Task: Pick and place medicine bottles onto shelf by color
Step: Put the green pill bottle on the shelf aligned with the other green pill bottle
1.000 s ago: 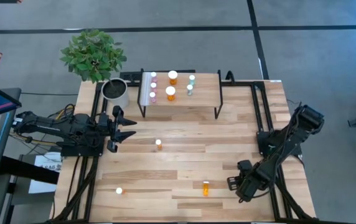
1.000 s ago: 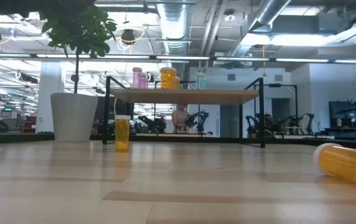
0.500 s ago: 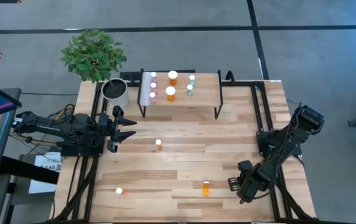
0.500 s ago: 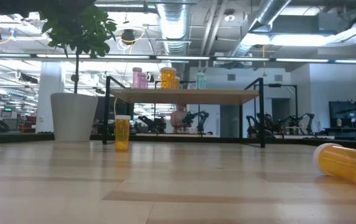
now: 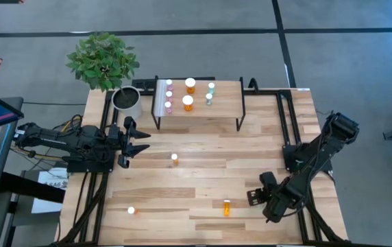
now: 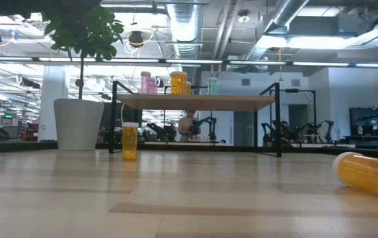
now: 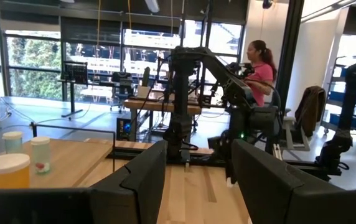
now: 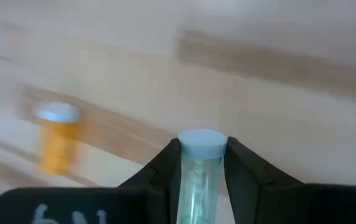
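Observation:
My right gripper point(image 5: 253, 197) is near the table's front right, slanting down, shut on a pale green medicine bottle point(image 8: 198, 174) with a white cap. Just to its left an orange bottle point(image 5: 226, 207) lies on its side. Another orange bottle point(image 5: 175, 158) stands upright mid-table, and a third point(image 5: 131, 211) sits near the front left. The shelf point(image 5: 223, 103) stands at the back on black legs, bearing pink point(image 5: 168, 96), orange point(image 5: 188, 103) and pale green point(image 5: 210, 92) bottles. My left gripper point(image 5: 133, 140) waits open at the left, pointing level across the table. My right gripper pinches the pale green bottle between its two fingers, on the body just behind the white cap point(image 8: 201, 140). The bottle lies along the fingers, its cap end pointing out past the fingertips point(image 8: 168, 158). The fingers slant down from the table's right. I cannot tell whether the bottle is clear of the table.
A grey-white pot point(image 5: 127, 101) with a leafy plant stands at the back left beside the shelf. Black frame rails point(image 5: 288, 116) run along the table's right side. Bare wood lies between the shelf and the loose bottles.
My right gripper has turned at the wrist and tipped, its fingers shifting a little toward the table's far left. The loose orange bottles and the bottles on the shelf have stayed where they were.

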Controlling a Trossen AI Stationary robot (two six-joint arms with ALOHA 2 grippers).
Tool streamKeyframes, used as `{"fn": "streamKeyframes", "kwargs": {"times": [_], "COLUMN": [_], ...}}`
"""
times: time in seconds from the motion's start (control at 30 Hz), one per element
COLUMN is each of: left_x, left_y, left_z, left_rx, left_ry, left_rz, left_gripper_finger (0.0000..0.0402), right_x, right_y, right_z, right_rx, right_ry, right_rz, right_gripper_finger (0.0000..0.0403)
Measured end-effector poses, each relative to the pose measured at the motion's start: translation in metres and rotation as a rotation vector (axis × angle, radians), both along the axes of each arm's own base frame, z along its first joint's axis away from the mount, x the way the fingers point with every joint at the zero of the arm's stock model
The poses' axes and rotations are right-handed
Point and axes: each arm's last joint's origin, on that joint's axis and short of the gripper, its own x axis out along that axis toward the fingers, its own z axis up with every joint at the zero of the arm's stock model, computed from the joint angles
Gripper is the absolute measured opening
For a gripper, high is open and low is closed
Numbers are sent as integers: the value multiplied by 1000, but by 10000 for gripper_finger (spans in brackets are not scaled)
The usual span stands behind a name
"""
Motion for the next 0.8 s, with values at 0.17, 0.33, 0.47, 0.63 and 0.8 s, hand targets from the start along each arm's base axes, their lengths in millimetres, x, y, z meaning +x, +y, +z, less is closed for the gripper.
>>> {"fn": "streamKeyframes", "kwargs": {"times": [0.17,0.33,0.47,0.63,0.8], "left_x": [0,0,0,0,0], "left_y": [0,0,0,0,0], "left_z": [0,0,0,0,0], "left_rx": [0,0,-1,-1,0], "left_ry": [0,0,0,0,4], "left_rz": [0,0,0,0,0], "left_gripper_finger": [173,173,173,173,173], "right_x": [9,25,43,71,99], "right_y": [-15,-40,-65,-99,-132], "right_z": [14,31,46,64,84], "right_rx": [-153,-357,-595,-911,-1116], "right_ry": [-197,-332,-412,-416,-365], "right_rz": [-12,-4,6,2,20], "right_gripper_finger": [114,114,114,114,113]}}
